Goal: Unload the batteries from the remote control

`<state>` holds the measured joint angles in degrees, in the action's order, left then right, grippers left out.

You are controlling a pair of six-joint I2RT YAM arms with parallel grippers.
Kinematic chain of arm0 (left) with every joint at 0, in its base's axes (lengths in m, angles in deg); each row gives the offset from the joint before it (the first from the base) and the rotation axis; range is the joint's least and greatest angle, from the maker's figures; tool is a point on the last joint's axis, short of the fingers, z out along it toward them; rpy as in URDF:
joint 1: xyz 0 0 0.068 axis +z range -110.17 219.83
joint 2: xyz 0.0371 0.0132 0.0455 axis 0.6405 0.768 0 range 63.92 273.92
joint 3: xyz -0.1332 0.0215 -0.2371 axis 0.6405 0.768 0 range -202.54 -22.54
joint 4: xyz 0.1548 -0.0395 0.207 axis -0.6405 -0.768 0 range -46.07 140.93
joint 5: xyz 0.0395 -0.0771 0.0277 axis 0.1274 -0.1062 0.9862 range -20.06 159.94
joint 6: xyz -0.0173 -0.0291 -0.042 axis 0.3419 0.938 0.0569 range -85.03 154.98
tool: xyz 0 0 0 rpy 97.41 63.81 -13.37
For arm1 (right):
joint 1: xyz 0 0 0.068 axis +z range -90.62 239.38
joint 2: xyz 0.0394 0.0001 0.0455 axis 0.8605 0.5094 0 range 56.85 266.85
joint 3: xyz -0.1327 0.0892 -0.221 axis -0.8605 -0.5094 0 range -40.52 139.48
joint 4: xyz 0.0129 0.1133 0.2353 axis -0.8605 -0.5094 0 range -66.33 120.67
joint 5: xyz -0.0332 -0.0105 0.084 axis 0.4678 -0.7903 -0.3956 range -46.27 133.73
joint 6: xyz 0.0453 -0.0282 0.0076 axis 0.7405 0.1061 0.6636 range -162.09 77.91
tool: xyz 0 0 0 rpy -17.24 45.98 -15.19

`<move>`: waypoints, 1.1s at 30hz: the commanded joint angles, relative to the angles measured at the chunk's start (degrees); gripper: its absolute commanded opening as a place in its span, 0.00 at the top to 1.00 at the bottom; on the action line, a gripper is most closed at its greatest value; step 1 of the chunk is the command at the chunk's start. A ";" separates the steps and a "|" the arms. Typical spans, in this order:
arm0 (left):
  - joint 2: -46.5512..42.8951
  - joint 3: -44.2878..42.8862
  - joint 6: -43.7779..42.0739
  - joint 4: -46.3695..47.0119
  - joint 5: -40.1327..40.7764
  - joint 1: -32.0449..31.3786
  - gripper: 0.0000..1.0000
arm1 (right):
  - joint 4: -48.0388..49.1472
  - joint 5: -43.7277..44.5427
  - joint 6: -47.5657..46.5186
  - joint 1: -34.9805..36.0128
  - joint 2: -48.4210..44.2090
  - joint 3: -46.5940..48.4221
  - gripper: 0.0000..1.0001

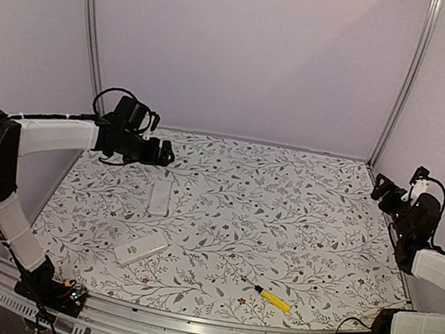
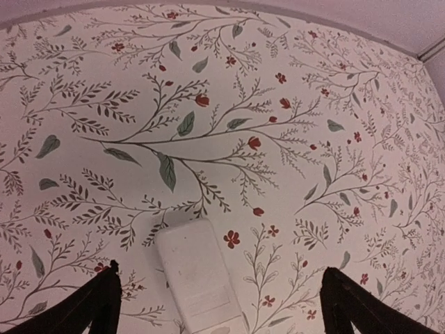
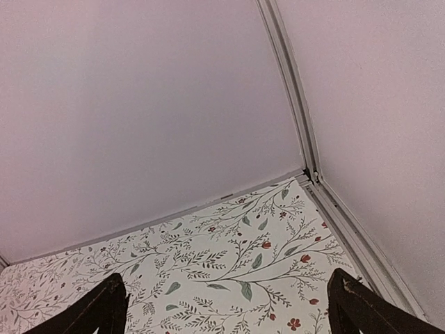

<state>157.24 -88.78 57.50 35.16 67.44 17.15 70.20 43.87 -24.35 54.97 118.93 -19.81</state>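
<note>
Both tools hung with jaws wide apart and gripping nothing, the left gripper [image 1: 167, 155] at upper left over the matte floral-print table cover [image 1: 282, 219], the right gripper [image 1: 380, 186] far off at the right edge. Two flat, smooth rounded-rectangle pieces lay left of centre, the upper white slab [image 1: 160, 197] just below the left jaws and the lower white slab [image 1: 140, 249] angled nearer the bottom. Either might have been the remote, the batteries stayed hidden from every view, and a slim yellow-handled screwdriver [image 1: 272, 297] lay at lower centre.
</note>
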 commanded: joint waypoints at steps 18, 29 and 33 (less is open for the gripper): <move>17.47 -2.46 -5.98 -9.78 8.88 -6.84 0.00 | 2.13 -1.10 -2.53 3.12 5.56 1.46 0.01; 18.79 -3.02 -8.31 -10.77 11.80 -8.90 0.11 | 2.04 3.40 -2.62 3.34 4.17 0.62 0.01; 19.41 -3.17 -8.56 -10.89 11.50 -9.07 0.17 | 2.24 3.93 -2.37 3.35 3.28 0.19 0.01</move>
<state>174.81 -90.85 50.07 25.26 78.22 8.98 71.82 45.60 -26.52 57.88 123.74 -19.46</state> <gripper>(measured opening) 0.841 0.989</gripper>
